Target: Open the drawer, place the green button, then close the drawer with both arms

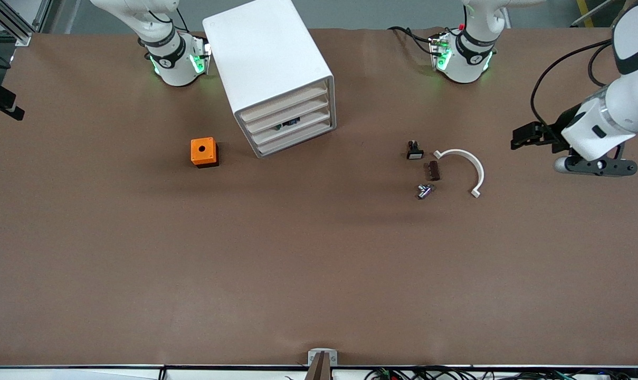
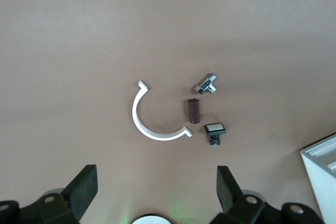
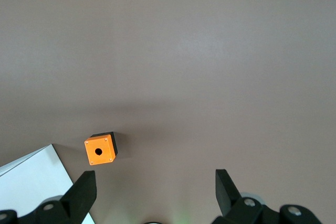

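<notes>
The left arm moves and the right waits, jaws apart: left gripper [image 2: 157, 182] and right gripper [image 3: 156, 184] hang over bare table. The button [image 1: 287, 124] seems to sit in the drawer [image 1: 297, 128], well clear of either jaws. Closing looks done; you need only check that the drawer sits flush.

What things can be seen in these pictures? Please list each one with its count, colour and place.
cabinet: one, white, four drawers, near the right arm's base
orange box: one, orange with a hole, beside the cabinet
curved clip: one, white, toward the left arm's end
switch part: one, black and white, beside the clip
brown piece: one, dark brown, by the clip
metal part: one, silver, nearest the front camera
left gripper: open, over the small parts
right gripper: open, over the table near the orange box
</notes>
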### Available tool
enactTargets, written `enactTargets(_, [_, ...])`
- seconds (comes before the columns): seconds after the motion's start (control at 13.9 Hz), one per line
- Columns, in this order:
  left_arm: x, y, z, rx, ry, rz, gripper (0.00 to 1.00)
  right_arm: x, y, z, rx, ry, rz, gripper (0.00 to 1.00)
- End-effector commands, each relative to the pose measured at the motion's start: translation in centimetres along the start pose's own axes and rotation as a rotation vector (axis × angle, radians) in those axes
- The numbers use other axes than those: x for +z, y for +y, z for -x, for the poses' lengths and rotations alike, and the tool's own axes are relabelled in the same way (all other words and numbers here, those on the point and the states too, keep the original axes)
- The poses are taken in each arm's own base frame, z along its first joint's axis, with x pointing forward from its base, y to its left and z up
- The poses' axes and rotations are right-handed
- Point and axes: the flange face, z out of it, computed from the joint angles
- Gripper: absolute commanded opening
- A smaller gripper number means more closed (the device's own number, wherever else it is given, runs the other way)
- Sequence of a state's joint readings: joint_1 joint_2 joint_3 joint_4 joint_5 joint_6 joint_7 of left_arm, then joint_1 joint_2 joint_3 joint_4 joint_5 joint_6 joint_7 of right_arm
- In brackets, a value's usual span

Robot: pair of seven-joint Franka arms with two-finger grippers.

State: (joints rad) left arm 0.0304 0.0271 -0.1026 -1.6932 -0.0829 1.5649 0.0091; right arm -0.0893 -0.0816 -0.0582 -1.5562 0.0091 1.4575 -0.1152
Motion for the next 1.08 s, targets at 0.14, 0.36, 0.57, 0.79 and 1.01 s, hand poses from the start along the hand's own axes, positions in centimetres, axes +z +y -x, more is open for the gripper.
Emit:
enactTargets(0.14, [-3.1, -0.5, 1.4, 0.013, 0.075, -0.028, 1.00, -0.4, -0.2, 0.4, 0.005, 0.012, 0.016, 1.00])
enactTargets(0.36, [-5.9, 0.1, 1.0, 0.014, 0.135, -0.030, 1.00, -0.4, -0.2, 0.4, 0.005, 0.014, 0.016, 1.00])
enactTargets(0.57, [-6.4, 1.9, 1.2, 0.056, 0.144, -0.111, 1.00, -0.4, -0.2, 0.4, 0.005, 0.012, 0.016, 1.00])
enactTargets(0.79, [-6.9, 2.7, 1.2, -0.004, 0.159, -0.101, 1.00, -0.4, -0.2, 0.4, 0.005, 0.012, 0.016, 1.00])
enactTargets(1.01, [-7.5, 2.8, 0.9, -0.005, 0.172, -0.095, 1.00, -0.4, -0.2, 0.4, 0.005, 0.012, 0.016, 1.00])
